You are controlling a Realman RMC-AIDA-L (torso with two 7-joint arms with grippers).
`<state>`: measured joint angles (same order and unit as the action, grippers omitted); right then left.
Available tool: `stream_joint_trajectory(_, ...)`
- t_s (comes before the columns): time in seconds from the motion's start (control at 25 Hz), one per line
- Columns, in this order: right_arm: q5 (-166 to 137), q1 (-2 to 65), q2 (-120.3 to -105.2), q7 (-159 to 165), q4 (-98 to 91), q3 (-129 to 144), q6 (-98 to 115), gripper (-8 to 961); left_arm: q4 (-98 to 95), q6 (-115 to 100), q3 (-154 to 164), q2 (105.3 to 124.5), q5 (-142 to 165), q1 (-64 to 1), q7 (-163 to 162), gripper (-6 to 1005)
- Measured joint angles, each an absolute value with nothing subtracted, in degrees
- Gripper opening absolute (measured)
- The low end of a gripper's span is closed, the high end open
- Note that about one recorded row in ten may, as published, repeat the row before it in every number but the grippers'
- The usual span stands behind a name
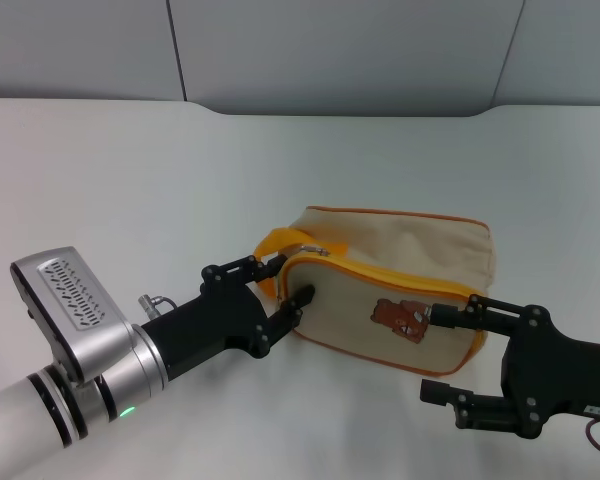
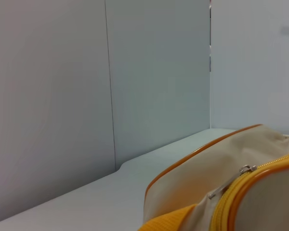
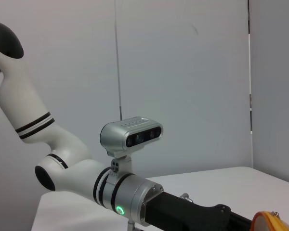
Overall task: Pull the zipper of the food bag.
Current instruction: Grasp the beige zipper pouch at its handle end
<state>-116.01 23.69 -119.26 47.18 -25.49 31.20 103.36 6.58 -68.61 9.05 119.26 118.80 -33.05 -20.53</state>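
The food bag (image 1: 410,265), beige canvas with orange piping and a brown bear print (image 1: 400,317), lies on the white table. Its orange zipper (image 1: 380,274) edges the bear panel, with the silvery pull tab (image 1: 316,250) at the left end beside the orange strap loop (image 1: 276,241). My left gripper (image 1: 285,281) is open at the bag's left end: one finger is by the strap loop, the other touches the front panel. My right gripper (image 1: 446,353) is open around the bag's front right corner. The left wrist view shows the pull tab (image 2: 245,169) and the zipper (image 2: 241,192) close up.
The white table (image 1: 180,180) runs back to a grey wall (image 1: 330,50). The right wrist view shows my left arm (image 3: 77,173) with its wrist camera (image 3: 131,135), and an orange edge of the bag (image 3: 275,222).
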Motion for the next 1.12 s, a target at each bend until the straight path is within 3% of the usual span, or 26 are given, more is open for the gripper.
stream_joint_trajectory(0.24,-116.0,23.5,-119.30,47.2,-25.5,30.9,103.3,758,6.9,-68.5,8.4,119.26,118.6,-32.8,-19.3,436)
stream_joint_trajectory(1.12,-116.0,23.6,-119.36,47.2,-25.3,29.9,103.3,760,9.0,-70.5,4.3,119.27,118.6,-30.2,-14.4,271)
